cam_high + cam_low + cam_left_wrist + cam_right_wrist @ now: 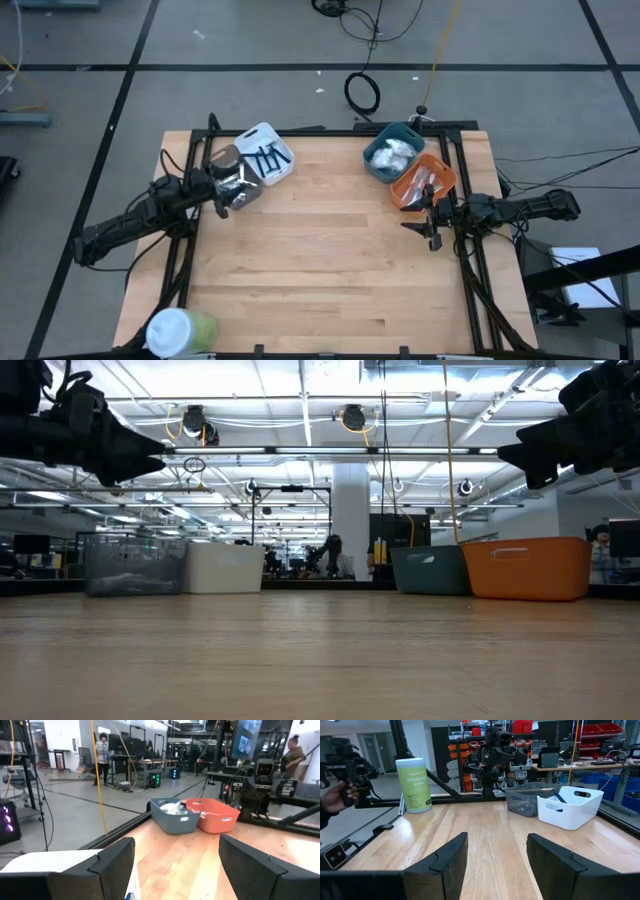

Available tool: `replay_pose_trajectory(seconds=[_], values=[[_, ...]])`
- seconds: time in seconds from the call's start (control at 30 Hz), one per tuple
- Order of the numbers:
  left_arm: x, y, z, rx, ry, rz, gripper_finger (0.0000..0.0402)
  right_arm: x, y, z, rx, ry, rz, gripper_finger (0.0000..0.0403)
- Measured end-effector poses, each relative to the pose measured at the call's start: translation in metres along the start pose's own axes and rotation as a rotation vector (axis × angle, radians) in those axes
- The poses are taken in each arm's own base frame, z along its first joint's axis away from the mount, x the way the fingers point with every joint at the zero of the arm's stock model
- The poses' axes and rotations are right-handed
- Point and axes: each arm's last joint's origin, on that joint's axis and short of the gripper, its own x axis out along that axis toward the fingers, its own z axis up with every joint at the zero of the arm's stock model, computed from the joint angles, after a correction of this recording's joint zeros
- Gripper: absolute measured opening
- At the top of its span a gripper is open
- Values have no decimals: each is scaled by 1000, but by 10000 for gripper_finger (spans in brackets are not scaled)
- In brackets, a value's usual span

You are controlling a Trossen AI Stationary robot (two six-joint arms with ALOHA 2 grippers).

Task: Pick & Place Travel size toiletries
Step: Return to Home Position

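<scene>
The toiletries lie sorted in bins along the far edge. Dark blue sticks (267,158) are in the white bin (283,160). White crinkly packets (390,152) fill the teal bin (372,168). Thin pieces (428,180) lie in the orange bin (408,196), and the clear bin (238,180) holds silvery items. My left gripper (226,196) (175,870) hangs open, raised, at the clear bin. My right gripper (424,226) (495,865) is open and raised, just near of the orange bin. Neither holds anything.
A white-lidded green wipes canister stands at the near left corner (413,785). Bare wood spans the table's middle (330,260). Black frame rails run along the table's sides. A person's hand (340,795) shows beyond the table, and people stand in the room behind (102,750).
</scene>
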Motion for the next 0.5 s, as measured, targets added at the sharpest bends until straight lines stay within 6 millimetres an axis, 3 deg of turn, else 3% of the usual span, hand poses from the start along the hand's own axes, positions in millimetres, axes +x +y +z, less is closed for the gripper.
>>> replay_pose_trajectory(seconds=[0.5], values=[[0, 0, -3, 42, 31, 1, 285, 0, 0, 0, 0, 0, 0, 192]])
